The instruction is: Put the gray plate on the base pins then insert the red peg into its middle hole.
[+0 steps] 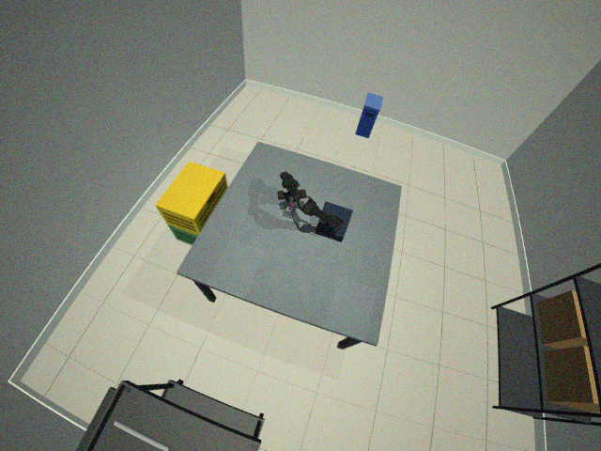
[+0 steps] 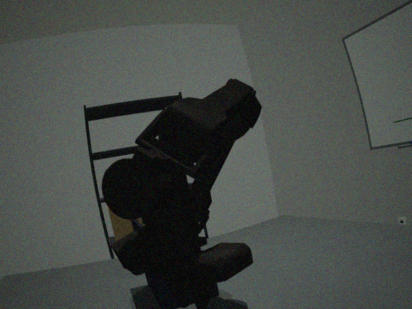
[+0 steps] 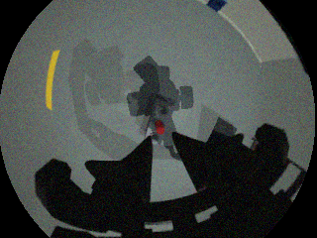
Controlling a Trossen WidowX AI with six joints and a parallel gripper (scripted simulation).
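The gripper [image 3: 160,153] is opened partway and nothing is held. The red peg [image 3: 158,129] is seen just past the fingers, at twelve o'clock from them, standing in the gray plate [image 3: 155,95] on the table [image 1: 291,272].

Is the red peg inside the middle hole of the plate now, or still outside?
Inside. In the wrist view only a short red peg tip shows at the gray plate centre, beyond the open gripper.

Gray table [image 1: 291,291] w/ dark base plate [image 1: 344,209] & arm [image 1: 315,210] on it.
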